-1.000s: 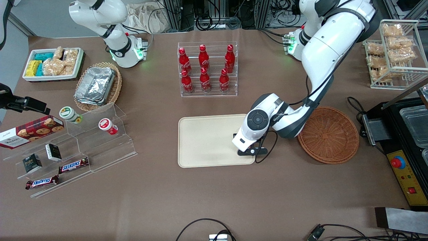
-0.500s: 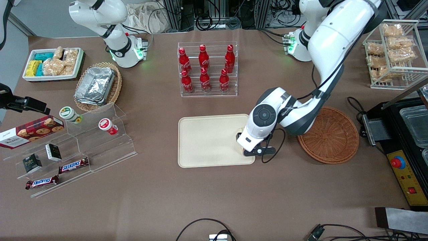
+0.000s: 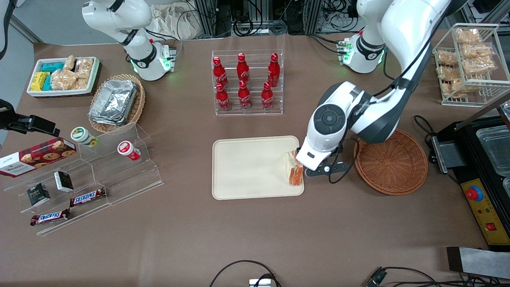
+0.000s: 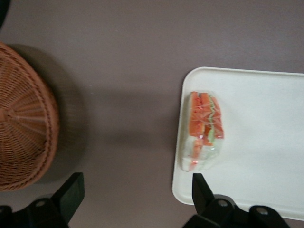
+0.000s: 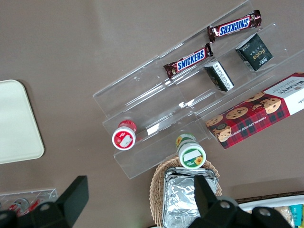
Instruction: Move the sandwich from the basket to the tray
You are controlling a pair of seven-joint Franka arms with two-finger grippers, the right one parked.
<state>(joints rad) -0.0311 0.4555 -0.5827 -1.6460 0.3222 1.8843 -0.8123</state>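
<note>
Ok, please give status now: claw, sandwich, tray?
Left claw open, above table between basket and tray. Wrapped triangular sandwich lies on beige rectangular tray, at its edge. Round brown wicker basket empty.

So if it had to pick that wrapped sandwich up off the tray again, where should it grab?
Probably from above, fingers across the two flat bread faces of the sandwich: it lies at the tray's basket-side edge. The gripper hangs open above it.

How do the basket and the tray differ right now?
The basket is round, reddish-brown woven wicker and holds nothing; the tray is flat, beige, rectangular and carries the sandwich at its edge nearest the basket. Both rest on the table. The open gripper hangs above the gap between them.
</note>
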